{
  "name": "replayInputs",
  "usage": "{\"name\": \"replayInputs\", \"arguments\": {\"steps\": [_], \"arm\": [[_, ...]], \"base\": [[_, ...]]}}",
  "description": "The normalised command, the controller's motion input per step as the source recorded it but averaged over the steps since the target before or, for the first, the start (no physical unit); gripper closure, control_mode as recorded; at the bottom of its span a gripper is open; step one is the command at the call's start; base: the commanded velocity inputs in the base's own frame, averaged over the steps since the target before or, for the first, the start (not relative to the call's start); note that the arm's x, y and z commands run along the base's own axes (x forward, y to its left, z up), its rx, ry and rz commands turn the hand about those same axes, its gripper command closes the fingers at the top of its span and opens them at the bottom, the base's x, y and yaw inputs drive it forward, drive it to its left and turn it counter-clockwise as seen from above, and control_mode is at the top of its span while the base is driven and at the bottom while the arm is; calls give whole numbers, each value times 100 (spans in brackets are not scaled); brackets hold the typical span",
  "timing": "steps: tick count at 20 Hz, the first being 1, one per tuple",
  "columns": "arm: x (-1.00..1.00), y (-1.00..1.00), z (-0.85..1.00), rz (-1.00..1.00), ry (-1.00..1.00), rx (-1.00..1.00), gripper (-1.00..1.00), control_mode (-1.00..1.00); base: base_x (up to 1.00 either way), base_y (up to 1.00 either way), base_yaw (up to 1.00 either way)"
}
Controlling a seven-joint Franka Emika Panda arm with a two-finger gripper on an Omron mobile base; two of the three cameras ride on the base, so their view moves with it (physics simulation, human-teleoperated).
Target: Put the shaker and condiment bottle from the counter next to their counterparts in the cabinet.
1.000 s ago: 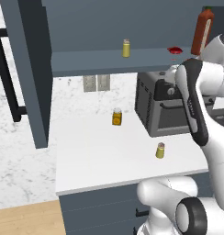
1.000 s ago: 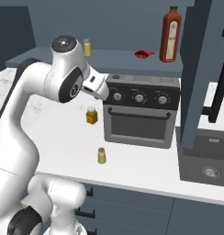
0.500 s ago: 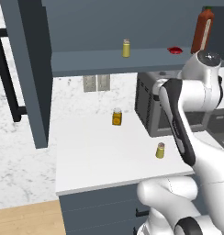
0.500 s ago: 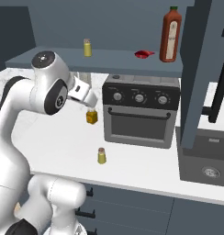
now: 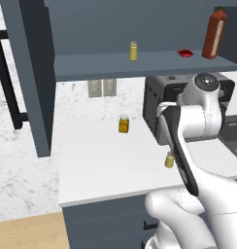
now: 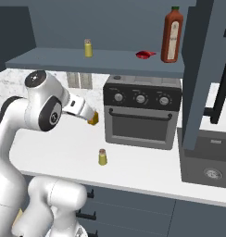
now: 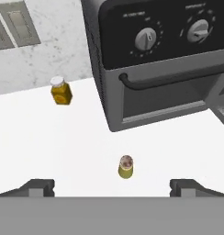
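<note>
Shaker [image 7: 126, 166] below wide-open, empty claw [image 7: 112, 186]

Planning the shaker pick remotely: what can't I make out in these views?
- Pincer: hand view, all but the fingertips cut off by the bottom edge.
- Toaster oven: left base view, front hidden behind the arm.
- Jar: right base view, mostly hidden by the wrist.
- Condiment bottle: too small to read markings.

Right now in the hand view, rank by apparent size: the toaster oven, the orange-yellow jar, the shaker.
1. toaster oven, by far the largest.
2. orange-yellow jar.
3. shaker, slightly smaller, though it stands nearer the camera, so that ranking is unsure.
</note>
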Motion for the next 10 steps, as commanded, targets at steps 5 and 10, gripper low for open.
{"name": "replayInputs", "arguments": {"steps": [5, 10], "arm": [[-18, 22, -48, -1, 0, -8, -100, -100], [-9, 12, -38, -8, 0, -3, -100, -100]], "base": [[0, 0, 0], [0, 0, 0]]}}
